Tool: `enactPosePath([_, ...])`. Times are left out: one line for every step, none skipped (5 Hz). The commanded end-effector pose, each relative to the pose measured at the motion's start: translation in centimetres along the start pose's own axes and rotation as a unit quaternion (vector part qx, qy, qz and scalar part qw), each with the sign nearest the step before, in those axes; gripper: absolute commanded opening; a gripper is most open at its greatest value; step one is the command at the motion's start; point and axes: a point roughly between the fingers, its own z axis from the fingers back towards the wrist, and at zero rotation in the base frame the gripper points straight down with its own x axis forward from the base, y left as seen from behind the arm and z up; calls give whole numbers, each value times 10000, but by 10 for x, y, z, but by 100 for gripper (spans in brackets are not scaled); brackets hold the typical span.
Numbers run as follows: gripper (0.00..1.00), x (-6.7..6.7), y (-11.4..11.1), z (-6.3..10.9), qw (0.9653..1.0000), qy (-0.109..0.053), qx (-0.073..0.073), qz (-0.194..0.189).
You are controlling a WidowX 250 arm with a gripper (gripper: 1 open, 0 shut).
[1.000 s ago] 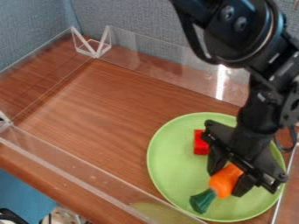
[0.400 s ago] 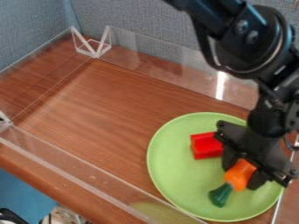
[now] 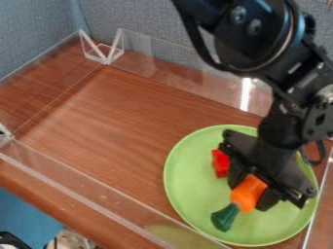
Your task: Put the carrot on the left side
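The carrot (image 3: 242, 201) hangs low over the front right of the round light-green plate (image 3: 193, 167), its orange body tilted and its dark green stem end pointing down toward the plate's front. My gripper (image 3: 256, 191) points steeply down and is shut on the carrot's upper end. The black fingers (image 3: 276, 185) flank the orange body. The left side (image 3: 92, 107) is bare brown wood-grain tabletop, well away to the left of the gripper. I cannot tell whether the stem tip touches the plate.
A red rectangular block (image 3: 221, 162) lies on the plate just left of the gripper, partly hidden by it. Clear plastic walls (image 3: 78, 190) ring the tabletop. A clear wire-like stand (image 3: 101, 47) sits at the back left corner.
Gripper and carrot swung to the right over the plate, then came back left to nearly where they started. The red block is again partly covered by the gripper.
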Motion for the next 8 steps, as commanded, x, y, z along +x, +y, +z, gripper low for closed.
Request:
enactPosePath([0, -3, 28, 19, 9985, -270, 71, 469])
enactPosePath([0, -18, 71, 13, 9940, -182, 225, 1054])
enactPosePath([0, -30, 120, 8, 9847, -140, 370, 1698])
enactPosePath([0, -33, 153, 1, 9738, -118, 448, 2224])
enactPosePath([0, -25, 170, -7, 9622, -74, 451, 2685])
enactPosePath([0, -15, 180, -2, 9773, -161, 251, 2098])
enactPosePath([0, -5, 186, 1, 9858, -207, 79, 1666])
enactPosePath([0, 2, 181, -15, 9863, -178, 15, 1642])
